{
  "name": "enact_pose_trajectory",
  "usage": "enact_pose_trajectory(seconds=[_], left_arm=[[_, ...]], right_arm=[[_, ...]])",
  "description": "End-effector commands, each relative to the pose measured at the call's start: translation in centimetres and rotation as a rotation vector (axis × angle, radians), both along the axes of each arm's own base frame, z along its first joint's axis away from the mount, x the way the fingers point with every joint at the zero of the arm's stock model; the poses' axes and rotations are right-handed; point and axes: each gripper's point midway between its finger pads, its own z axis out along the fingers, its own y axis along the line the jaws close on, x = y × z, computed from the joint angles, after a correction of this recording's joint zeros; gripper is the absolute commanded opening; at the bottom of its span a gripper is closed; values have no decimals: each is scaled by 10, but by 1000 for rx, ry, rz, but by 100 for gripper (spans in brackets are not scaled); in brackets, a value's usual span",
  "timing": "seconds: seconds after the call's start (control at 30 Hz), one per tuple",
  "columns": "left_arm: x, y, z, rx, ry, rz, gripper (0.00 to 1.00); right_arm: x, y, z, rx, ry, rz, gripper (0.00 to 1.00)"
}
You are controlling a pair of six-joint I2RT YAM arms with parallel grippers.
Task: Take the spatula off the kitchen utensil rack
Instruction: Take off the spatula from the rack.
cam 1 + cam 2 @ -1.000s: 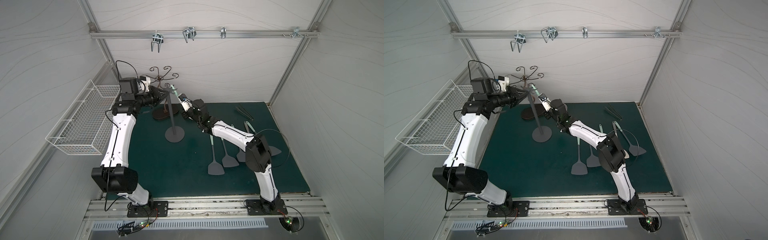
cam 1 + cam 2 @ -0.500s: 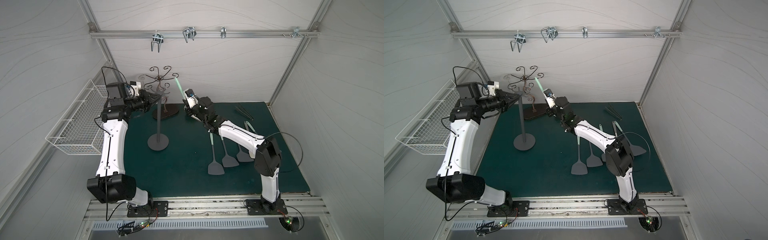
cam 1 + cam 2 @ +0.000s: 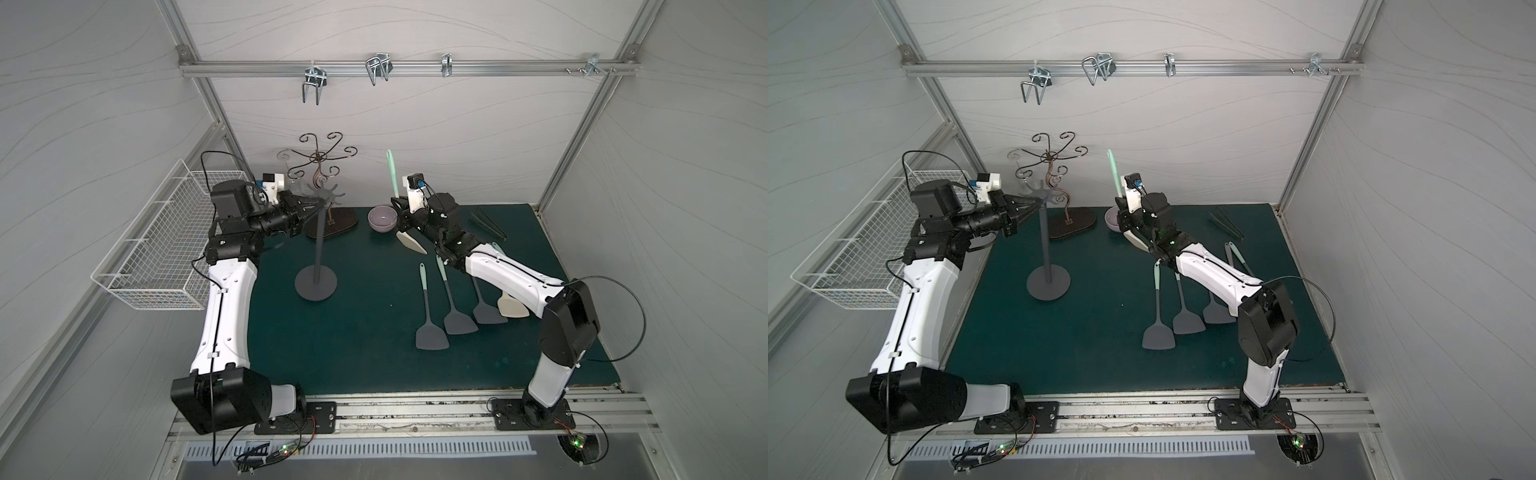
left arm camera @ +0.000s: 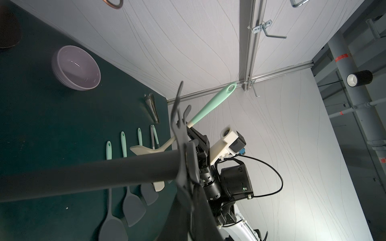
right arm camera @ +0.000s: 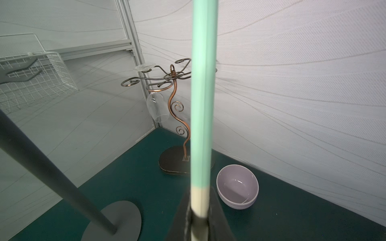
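Since the right end effector (image 3: 400, 210) grips the mint-handled, cream-bladed spatula (image 3: 391, 174) well clear of the dark grey pole-and-peg kitchen utensil rack (image 3: 319, 245), one of whose pegs the left end effector (image 3: 313, 205) pinches narrowly, an abrupt release there might tip the rack.

No readable text, labels, brands, numbers or signs in any view.
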Motion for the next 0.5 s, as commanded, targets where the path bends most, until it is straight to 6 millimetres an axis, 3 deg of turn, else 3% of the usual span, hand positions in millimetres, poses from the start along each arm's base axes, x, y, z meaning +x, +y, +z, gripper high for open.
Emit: enact_pose_trajectory(seconds=[0.0,0.2,0.3,0.4,0.47], left_arm=[[4,18,1,52,-47,84,26],[1,48,-12,133,-37,189,44],[-3,55,-5,188,-52,219,53],[-11,59,4,279,-61,248,73],[-17,67,7,356,-53,286,78]], right_arm=[[-17,-10,36,42,-52,22,0],[-34,-5,33,20,-26,70,0],[-45,1,33,-2,-29,98,0],[-54,6,35,-18,-30,125,0],[-61,8,38,-15,-24,147,0]])
